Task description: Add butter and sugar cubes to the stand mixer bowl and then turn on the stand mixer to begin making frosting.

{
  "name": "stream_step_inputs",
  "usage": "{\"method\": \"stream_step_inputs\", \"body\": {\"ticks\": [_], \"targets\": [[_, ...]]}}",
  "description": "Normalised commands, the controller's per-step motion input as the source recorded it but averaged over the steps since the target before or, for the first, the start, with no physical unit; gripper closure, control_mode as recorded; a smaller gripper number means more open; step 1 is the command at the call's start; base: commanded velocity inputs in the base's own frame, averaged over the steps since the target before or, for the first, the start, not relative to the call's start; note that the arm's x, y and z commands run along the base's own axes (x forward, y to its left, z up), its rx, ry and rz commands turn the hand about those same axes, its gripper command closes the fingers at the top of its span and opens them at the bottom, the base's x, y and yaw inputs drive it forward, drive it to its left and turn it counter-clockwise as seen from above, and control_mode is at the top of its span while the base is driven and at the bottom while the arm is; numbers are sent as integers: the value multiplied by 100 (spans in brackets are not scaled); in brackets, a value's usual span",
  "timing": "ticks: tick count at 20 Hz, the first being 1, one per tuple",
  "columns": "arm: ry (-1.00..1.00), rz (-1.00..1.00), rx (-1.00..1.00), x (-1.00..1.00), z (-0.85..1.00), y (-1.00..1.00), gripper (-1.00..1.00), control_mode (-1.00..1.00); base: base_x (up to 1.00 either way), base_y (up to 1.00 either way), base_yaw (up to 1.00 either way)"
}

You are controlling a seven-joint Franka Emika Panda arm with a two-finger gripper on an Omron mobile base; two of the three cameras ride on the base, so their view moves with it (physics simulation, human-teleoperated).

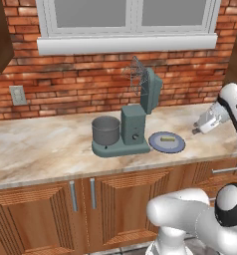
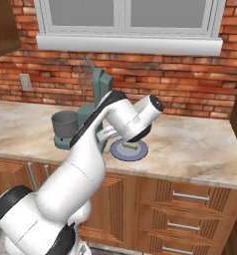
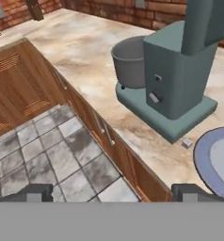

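— Marble, is it, that worktop (image 1: 46,149)?

— Pale marbled stone, beige and cream, running the full width along a red brick wall (image 1: 65,84). Wooden cabinets (image 1: 115,199) sit under it, with slim metal handles; in the right base view a stack of drawers (image 2: 190,209) shows on the right.

— And above?

— A white-framed window (image 1: 125,20) with a deep white sill. A grey wall outlet (image 1: 18,94) is set in the brick at the left, and a dark wooden cabinet corner hangs in the upper left.

— The floor?

— Grey stone tiles (image 3: 52,155), mottled, seen in the hand view beside the cabinet fronts.

— Where is the stand mixer (image 1: 133,127)?

— Near the middle of the worktop, teal-green, head tilted up and back so the wire whisk (image 1: 135,74) stands against the brick. The stand mixer bowl (image 1: 106,130), dark grey, sits on the left part of its flat base.

— Anything beside it?

— A blue-grey plate (image 1: 166,142) just to its right, with a yellowish stick lying on it. A small pale cube (image 3: 187,142) lies on the worktop between the mixer's base and the plate.

— The gripper (image 1: 196,128)?

— Up over the right part of the worktop, right of the plate, touching nothing. Its fingers (image 3: 36,192) stand wide apart, holding nothing.
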Motion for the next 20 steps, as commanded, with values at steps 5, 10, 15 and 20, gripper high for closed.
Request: {"method": "stream_step_inputs", "body": {"ticks": [5, 10, 15, 20], "targets": [[0, 37, 0, 32, -30, 0, -100, -100, 0, 0, 0], [-1, 21, 0, 10, -28, 0, -100, -100, 0, 0, 0], [-10, 4, 0, 0, -34, 2, -100, -100, 0, 0, 0], [-7, 0, 0, 0, -35, 12, -100, -100, 0, 0, 0]]}}
